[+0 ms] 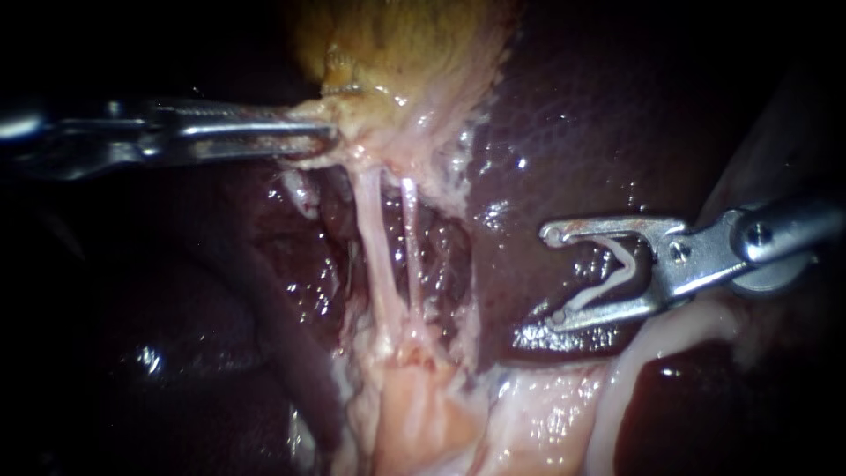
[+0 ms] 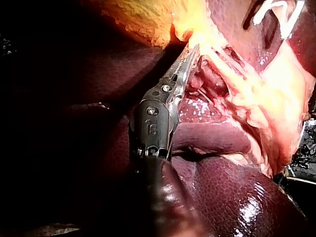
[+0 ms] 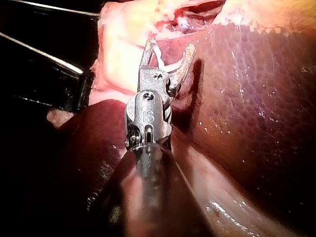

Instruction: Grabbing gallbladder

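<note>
The yellow gallbladder (image 1: 397, 44) hangs at the top centre, over the dark liver (image 1: 599, 115). My left instrument (image 1: 328, 137) comes in level from the left, its jaws shut on the gallbladder's lower edge; the left wrist view shows its tip (image 2: 193, 52) buried in that yellow tissue (image 2: 148, 19). Below the grip, two thin pale tubes (image 1: 372, 238) (image 1: 411, 256) stretch down side by side. My right instrument (image 1: 545, 280) hovers over the liver to the right of the tubes, apart from them. Its jaws stand wide apart, holding a white clip (image 1: 621, 273) (image 3: 165, 64) between them.
Pale fatty tissue (image 1: 423, 414) lies where the tubes end at the bottom centre. A whitish band of tissue (image 1: 652, 339) runs under my right instrument. Wet dark liver surrounds the dissected pocket behind the tubes (image 1: 441, 256).
</note>
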You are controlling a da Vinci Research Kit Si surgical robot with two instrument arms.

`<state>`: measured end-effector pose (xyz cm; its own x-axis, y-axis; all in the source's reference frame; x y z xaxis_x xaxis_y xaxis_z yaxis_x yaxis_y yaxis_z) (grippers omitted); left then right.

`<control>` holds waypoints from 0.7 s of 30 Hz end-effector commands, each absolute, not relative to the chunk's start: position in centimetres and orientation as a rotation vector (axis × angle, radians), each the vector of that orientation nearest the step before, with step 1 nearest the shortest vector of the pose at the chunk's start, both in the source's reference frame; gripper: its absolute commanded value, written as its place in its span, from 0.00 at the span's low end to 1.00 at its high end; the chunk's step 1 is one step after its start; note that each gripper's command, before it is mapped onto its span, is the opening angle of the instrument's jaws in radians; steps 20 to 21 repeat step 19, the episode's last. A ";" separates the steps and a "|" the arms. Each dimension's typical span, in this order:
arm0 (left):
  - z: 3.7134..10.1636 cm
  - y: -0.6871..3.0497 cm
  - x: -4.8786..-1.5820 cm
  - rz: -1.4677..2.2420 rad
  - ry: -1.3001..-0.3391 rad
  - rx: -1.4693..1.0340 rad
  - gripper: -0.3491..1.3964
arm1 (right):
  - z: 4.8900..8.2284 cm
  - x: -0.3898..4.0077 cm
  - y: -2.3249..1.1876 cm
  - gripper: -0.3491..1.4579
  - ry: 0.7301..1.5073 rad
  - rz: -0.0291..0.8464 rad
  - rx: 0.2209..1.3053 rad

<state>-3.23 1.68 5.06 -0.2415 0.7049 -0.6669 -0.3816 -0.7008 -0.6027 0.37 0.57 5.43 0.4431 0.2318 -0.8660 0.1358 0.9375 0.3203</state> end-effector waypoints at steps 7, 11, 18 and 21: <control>4.79 1.80 -3.12 1.980 -0.394 -1.335 0.00 | 5.43 0.37 0.57 0.47 1.117 0.062 0.370; 4.81 1.78 -3.13 1.981 -0.391 -1.335 0.00 | 5.43 0.37 0.57 0.47 1.117 0.062 0.370; 4.81 1.77 -3.14 1.981 -0.389 -1.334 0.00 | 5.43 0.37 0.57 0.47 1.117 0.062 0.370; 4.82 1.77 -3.15 1.981 -0.388 -1.334 0.00 | 5.43 0.37 0.57 0.47 1.117 0.062 0.370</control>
